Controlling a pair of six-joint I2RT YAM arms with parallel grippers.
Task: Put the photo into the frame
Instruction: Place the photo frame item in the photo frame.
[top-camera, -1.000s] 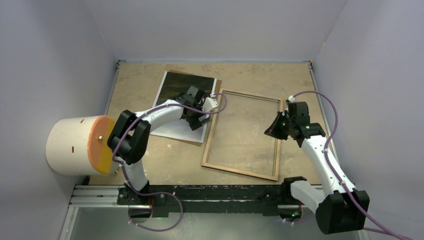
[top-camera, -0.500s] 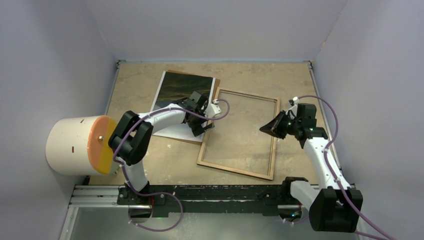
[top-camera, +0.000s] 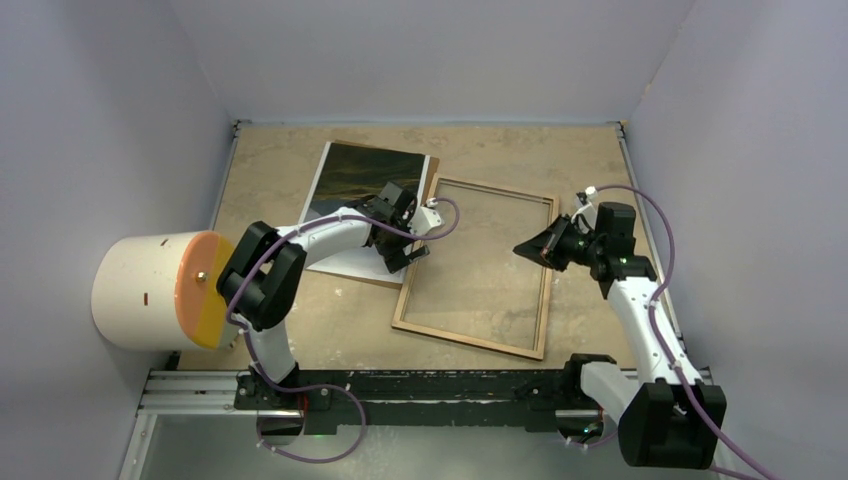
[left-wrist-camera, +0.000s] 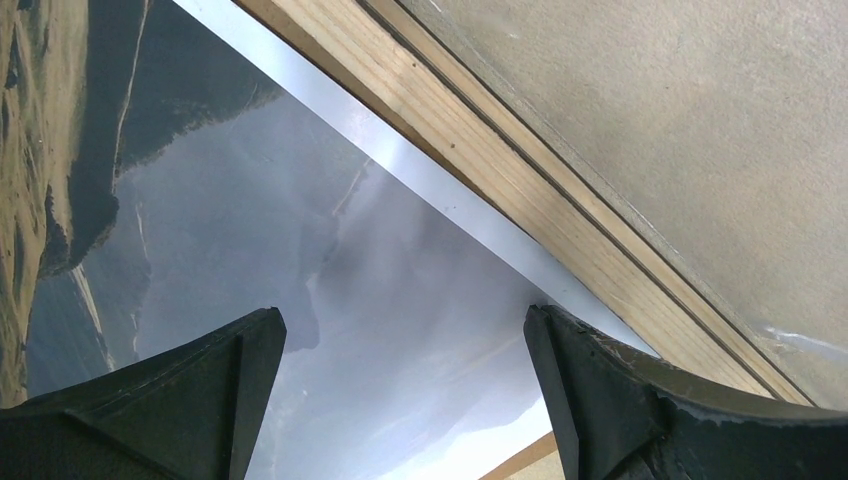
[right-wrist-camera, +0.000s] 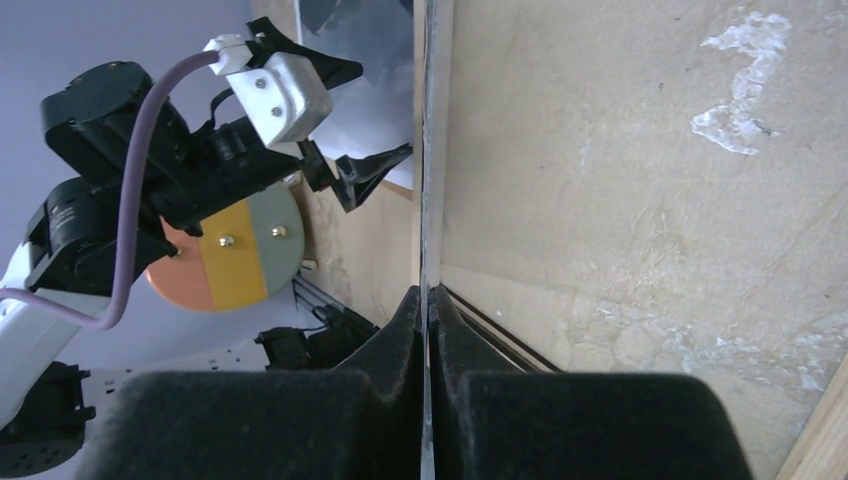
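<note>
Where glossy photo (left-wrist-camera: 300, 260) lies, pale-wood frame (left-wrist-camera: 470, 170)

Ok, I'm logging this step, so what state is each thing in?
the photo: lying flat, outside the frame.
the frame: flat, empty, light wood side up.
left pincer: open, over the photo.
right pincer: shut, held up over the frame's inside.
</note>
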